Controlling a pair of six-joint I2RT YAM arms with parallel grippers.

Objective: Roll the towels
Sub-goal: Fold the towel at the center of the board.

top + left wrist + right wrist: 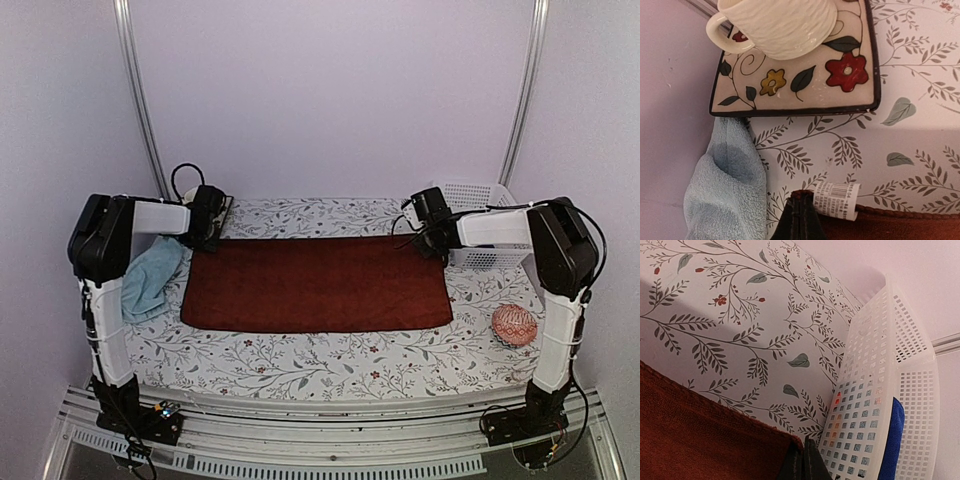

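I have my left gripper [799, 220] and right gripper [804, 462] both clamped shut, each pinching a far corner of the dark maroon red cloth towel [315, 285], which lies flat across the middle of the overhead frame. The pale light blue cloth towel [152, 280] sits crumpled at centre left. These are thin corner pinches, so uneven pulling could slip one free. The cream ceramic mug [780, 25] on its flowered square plate [790, 95] sits just beyond the left gripper and would be easy to knock.

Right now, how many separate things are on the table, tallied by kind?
Towels: 2, the maroon towel and the light blue towel
Cup: 1
Plate: 1
Basket: 1
Patterned ball: 1
Blue item inside the basket: 1
Total: 7
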